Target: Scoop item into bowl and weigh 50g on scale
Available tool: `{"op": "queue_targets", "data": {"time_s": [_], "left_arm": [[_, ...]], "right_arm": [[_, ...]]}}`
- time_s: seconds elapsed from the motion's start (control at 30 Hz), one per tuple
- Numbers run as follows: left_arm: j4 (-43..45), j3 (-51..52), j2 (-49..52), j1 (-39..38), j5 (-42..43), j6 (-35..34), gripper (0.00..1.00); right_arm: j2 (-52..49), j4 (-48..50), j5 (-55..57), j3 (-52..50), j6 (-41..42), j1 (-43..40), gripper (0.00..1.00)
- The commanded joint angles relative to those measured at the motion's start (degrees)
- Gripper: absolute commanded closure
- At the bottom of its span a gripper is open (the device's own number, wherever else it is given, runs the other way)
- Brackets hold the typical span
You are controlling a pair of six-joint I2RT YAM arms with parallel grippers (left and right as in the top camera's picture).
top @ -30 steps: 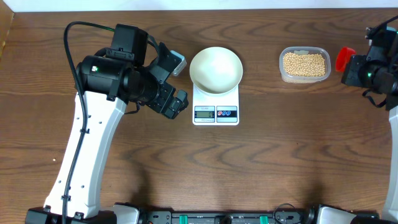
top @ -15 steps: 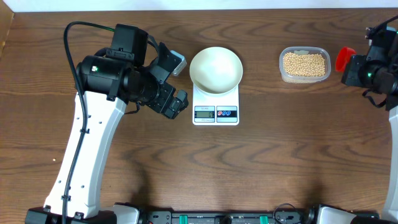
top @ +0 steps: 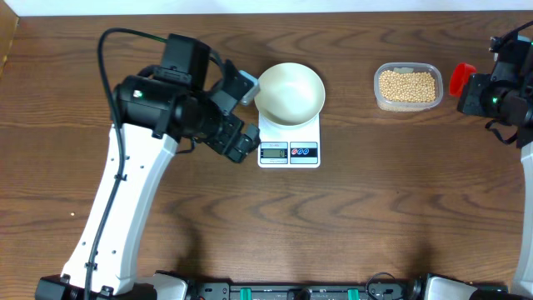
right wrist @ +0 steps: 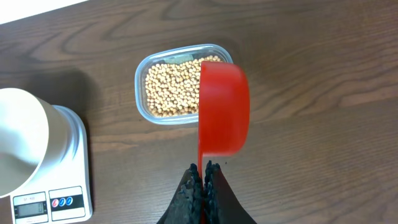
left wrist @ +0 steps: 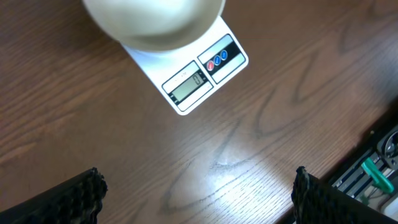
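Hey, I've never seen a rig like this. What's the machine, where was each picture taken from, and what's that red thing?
These are two robot arms at a wooden table. One picture looks down from above; the other two come from wrist cameras. A white bowl sits on a small scale, with a clear tub of beans nearby. The left gripper is open beside the scale, holding nothing. The red thing is a scoop; the right gripper is shut on its handle, near the tub.
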State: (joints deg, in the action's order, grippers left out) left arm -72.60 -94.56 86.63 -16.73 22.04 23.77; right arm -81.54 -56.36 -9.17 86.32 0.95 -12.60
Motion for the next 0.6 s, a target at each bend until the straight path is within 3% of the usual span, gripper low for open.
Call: {"op": "queue_targets", "data": {"time_s": [0.0, 0.57], "left_arm": [[0.0, -0.5, -0.9, -2.1, -2.8, -0.5, 0.02], [0.0, -0.5, -0.9, -2.6, -3.3, -0.5, 0.02]], "right_arm": [[-0.2, 0.0, 0.0, 1.3, -0.6, 0.3, 0.99], [-0.2, -0.1, 0.0, 1.3, -0.6, 0.3, 0.99]]}}
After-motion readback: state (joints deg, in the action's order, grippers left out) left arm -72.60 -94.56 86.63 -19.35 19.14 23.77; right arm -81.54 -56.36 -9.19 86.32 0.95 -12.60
